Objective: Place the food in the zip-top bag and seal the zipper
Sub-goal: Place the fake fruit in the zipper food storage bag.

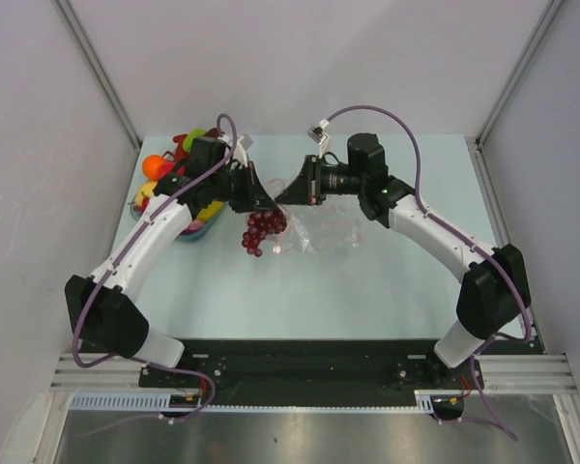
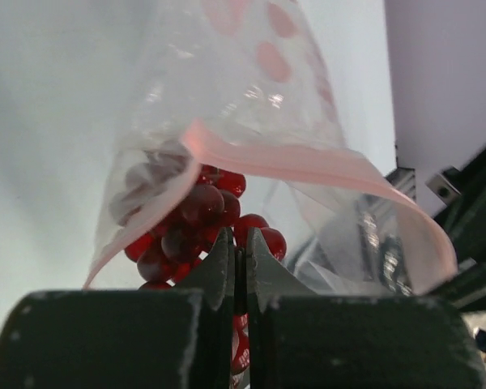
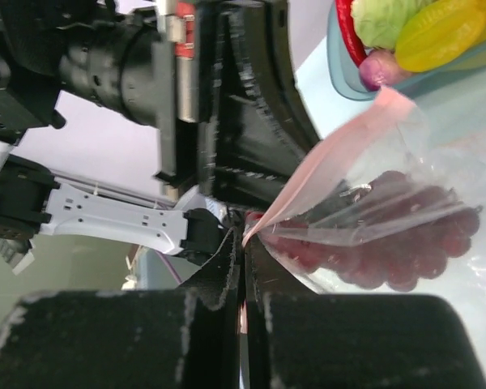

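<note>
The pale table (image 1: pixel 367 300) lies bare across its near half and far right. Grey walls (image 1: pixel 39 145) close in on the left and right sides. The only crowding is at the far left, where the blue-rimmed dish (image 1: pixel 195 228) of coloured pieces sits just beside the left arm's wrist. Both grippers meet tip to tip above the table's far middle.

The left gripper (image 2: pixel 236 243) has its jaws drawn to a thin slit. The dark red grape bunch (image 2: pixel 201 207) sits right at its tips, and red shows within the slit, so it appears pinched there. The grapes sit partly inside the mouth of the zip-top bag (image 2: pixel 251 89), under the pink zipper (image 2: pixel 308 164).

The right gripper (image 3: pixel 244 243) is clamped tight on the bag's pink mouth edge, with the bag trailing to the right.
</note>
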`<act>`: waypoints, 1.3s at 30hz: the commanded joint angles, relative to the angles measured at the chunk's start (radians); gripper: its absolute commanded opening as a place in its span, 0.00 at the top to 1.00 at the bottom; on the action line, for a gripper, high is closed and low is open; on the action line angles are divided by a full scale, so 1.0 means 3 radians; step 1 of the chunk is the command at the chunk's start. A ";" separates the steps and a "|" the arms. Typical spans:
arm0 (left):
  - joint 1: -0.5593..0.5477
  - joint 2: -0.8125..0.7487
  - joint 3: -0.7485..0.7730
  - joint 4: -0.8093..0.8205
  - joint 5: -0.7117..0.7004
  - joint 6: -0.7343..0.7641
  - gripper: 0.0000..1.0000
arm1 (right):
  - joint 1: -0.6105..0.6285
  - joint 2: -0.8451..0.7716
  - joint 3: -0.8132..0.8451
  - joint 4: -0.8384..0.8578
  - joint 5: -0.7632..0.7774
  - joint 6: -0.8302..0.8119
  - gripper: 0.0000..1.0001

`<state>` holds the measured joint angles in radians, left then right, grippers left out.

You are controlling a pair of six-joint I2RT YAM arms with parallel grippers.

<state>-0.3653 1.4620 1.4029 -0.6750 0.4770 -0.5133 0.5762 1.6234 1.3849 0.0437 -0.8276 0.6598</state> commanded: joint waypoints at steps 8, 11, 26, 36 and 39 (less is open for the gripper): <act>0.0001 -0.0557 -0.0110 0.0843 0.0649 -0.0114 1.00 | -0.0080 -0.0170 -0.0454 0.0186 0.0207 -0.0604 1.00; 0.0001 -0.0716 -0.0197 0.1206 0.0629 -0.0094 1.00 | -0.0121 -0.0155 -0.0495 0.0488 0.0100 -0.0222 1.00; -0.0056 -0.0900 -0.0427 0.2372 0.0328 -0.0002 1.00 | -0.0049 0.0009 -0.0495 0.1352 -0.0145 0.1333 1.00; -0.0189 -0.1202 -0.1260 0.2522 -0.0178 0.0938 1.00 | -0.0100 0.0116 -0.0505 0.1710 -0.0289 0.1738 1.00; -0.0189 -0.1354 -0.1429 0.2434 -0.0149 0.1311 1.00 | -0.0172 0.0152 -0.0516 0.1721 -0.0284 0.1820 1.00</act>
<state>-0.4015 1.1213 1.0279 0.0692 0.4423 -0.3061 0.5404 1.6703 1.2209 0.4427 -0.8902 1.1412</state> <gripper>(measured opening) 0.029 0.010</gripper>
